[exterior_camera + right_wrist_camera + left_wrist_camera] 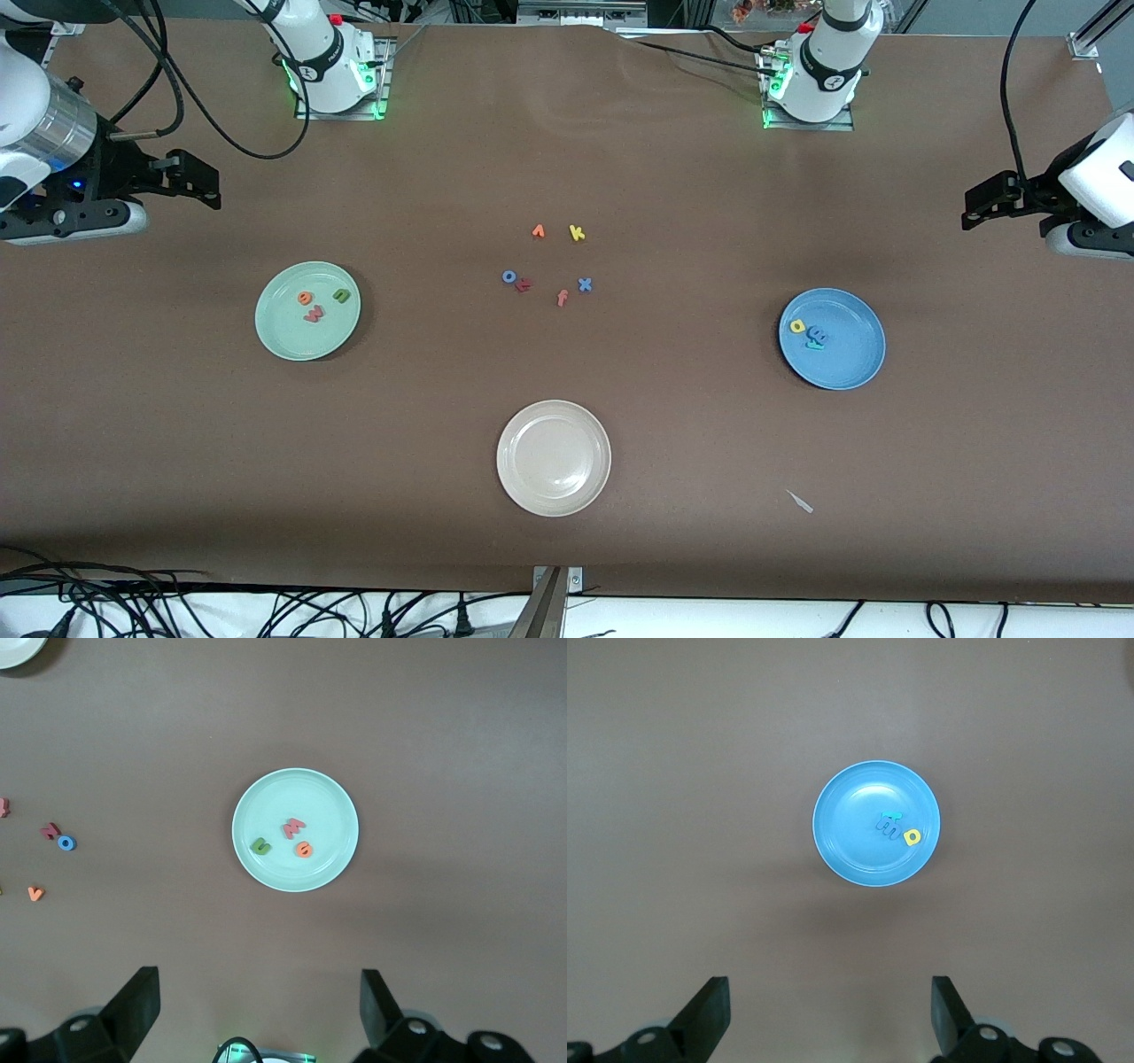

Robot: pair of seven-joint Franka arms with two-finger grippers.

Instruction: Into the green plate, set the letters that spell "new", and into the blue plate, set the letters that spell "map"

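Your biggest item is the brown table (567, 532), and both arms are pulled back to its ends, waiting. The right gripper (190, 182) hangs over the bare table at the right arm's end, fingers spread apart and holding nothing; the left gripper (988, 202) hangs over the left arm's end, likewise spread and empty.

Judged from how things lie, the sorting looks finished, so your main risk is any further reach. A gripper coming down into a plate could nudge the light foam pieces out over the shallow rim, or drag the plate itself. Reaching into the middle cluster could also bring a wrong letter along.

Now the plates. The green plate (307, 310) sits toward the right arm's end and holds the green n (341, 295), the orange e (306, 299) and the salmon-red w (314, 313), all apart from each other. The blue plate (832, 338) sits toward the left arm's end and holds the yellow a (797, 326), with the blue m (817, 334) and teal p (814, 345) touching or overlapping beside it. The beige-white plate (554, 457), nearest the front camera, holds nothing.

Between the plates, leftover letters lie on the table: an orange v-shaped letter (538, 231), a yellow k (577, 233), a blue o (508, 276), a dark red letter (524, 284), a salmon f (562, 298) and a blue x (585, 284).
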